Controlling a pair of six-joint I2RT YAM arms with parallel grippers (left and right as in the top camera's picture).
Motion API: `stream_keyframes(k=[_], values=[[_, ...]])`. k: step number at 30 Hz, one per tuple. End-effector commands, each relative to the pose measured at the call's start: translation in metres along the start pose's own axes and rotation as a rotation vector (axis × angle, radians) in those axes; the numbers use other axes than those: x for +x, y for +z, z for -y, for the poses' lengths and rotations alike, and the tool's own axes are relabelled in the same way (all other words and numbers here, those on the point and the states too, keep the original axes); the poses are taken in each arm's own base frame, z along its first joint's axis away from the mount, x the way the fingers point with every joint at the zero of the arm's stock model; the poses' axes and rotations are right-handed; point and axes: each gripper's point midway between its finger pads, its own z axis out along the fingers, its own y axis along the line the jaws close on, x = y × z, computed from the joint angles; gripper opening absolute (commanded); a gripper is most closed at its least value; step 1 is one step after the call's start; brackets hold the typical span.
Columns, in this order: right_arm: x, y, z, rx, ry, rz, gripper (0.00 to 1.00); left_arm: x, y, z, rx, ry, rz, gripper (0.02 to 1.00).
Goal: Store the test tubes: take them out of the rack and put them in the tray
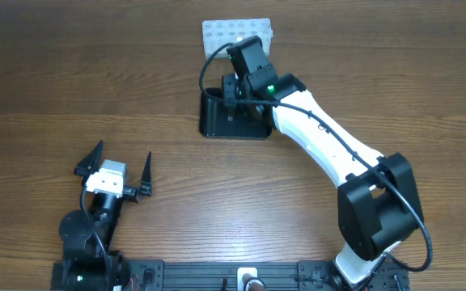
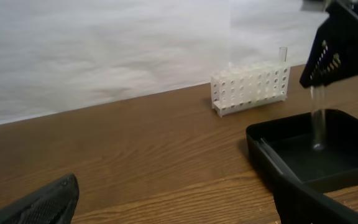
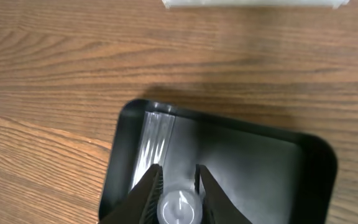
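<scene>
Test tube [image 3: 179, 210] hangs upright, clamped in the right gripper [image 3: 178, 182], inside the black tray [image 1: 217, 131] at the upper centre of the top view; we cannot tell whether its lower end touches the tray floor. Lying tubes [image 3: 156, 134] hug one tray wall, their number lost in glare. A strip of bare table [image 1: 176, 77] separates the tray from the white rack [image 1: 217, 32] at the upper edge, where one standing tube [image 2: 283, 55] rises. From above, the right arm covers much of tray and rack. At lower left, the left gripper [image 1: 121, 162] sits with fingers spread, open wood all around it.
</scene>
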Motion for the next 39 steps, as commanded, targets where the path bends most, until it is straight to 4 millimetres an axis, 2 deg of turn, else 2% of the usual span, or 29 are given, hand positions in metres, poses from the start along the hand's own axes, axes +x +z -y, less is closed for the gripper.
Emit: stream_keyframes(k=[1, 14, 18, 21, 25, 28, 33, 36, 39], values=[[0.015, 0.011, 0.002, -0.01, 0.012, -0.026, 0.198, 0.001, 0.0, 0.001, 0.008, 0.012, 0.004, 1.0], [0.027, 0.034, 0.012, 0.029, 0.016, -0.043, 0.215, 0.001, 0.0, 0.001, 0.008, 0.012, 0.004, 1.0], [0.023, 0.033, 0.009, 0.016, 0.015, -0.032, 0.257, 0.001, 0.0, 0.001, 0.008, 0.012, 0.004, 1.0], [0.015, 0.027, 0.009, 0.011, 0.013, -0.011, 0.345, 0.001, 0.0, 0.001, 0.008, 0.012, 0.004, 1.0], [-0.006, 0.002, 0.007, -0.006, -0.048, 0.057, 0.448, 0.001, 0.0, 0.001, 0.008, 0.012, 0.004, 0.998], [-0.032, -0.03, 0.011, -0.009, -0.092, 0.149, 0.507, 0.001, 0.0, 0.001, 0.008, 0.012, 0.004, 1.0], [-0.085, -0.076, 0.043, 0.125, -0.056, 0.374, 0.538, 0.001, 0.0, 0.001, 0.008, 0.012, 0.004, 0.998], [-0.108, -0.084, 0.061, 0.212, -0.028, 0.477, 0.586, 0.001, 0.0, 0.001, 0.008, 0.012, 0.004, 1.0], [-0.121, -0.071, 0.064, 0.242, -0.071, 0.529, 0.691, 0.001, 0.0, 0.001, 0.008, 0.012, 0.004, 0.998]])
